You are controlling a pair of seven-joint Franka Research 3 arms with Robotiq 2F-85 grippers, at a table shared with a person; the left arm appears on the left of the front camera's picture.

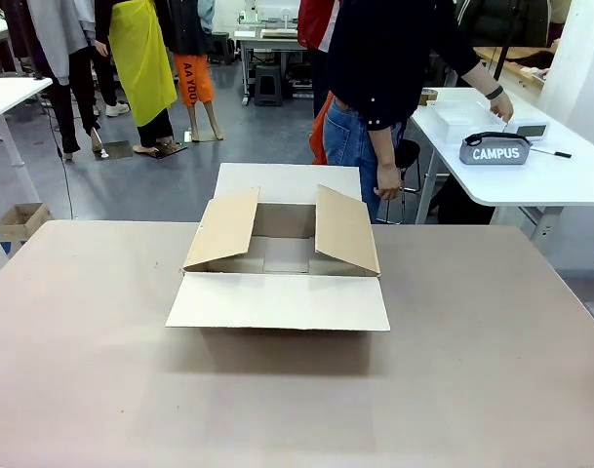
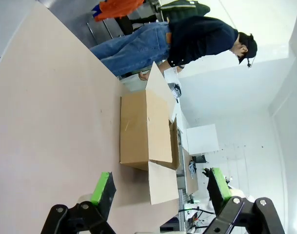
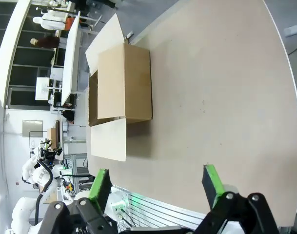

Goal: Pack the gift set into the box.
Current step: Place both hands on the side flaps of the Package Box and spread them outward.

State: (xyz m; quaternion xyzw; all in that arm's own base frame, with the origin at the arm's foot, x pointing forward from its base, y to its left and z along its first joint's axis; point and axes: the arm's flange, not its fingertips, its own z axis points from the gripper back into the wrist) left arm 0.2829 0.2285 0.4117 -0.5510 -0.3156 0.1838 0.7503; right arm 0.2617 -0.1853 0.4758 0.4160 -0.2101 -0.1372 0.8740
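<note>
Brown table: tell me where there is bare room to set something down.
The table is bare left of the carton, right of it, and along the near strip below its front flap. It is tight behind the carton: its back flap hangs past the far edge, near where the person stands.

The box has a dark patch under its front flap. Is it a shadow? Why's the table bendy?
Front view: yes, the box flap casts a soft shadow on the table. Right wrist view: the wide lens curves the table's edge.
</note>
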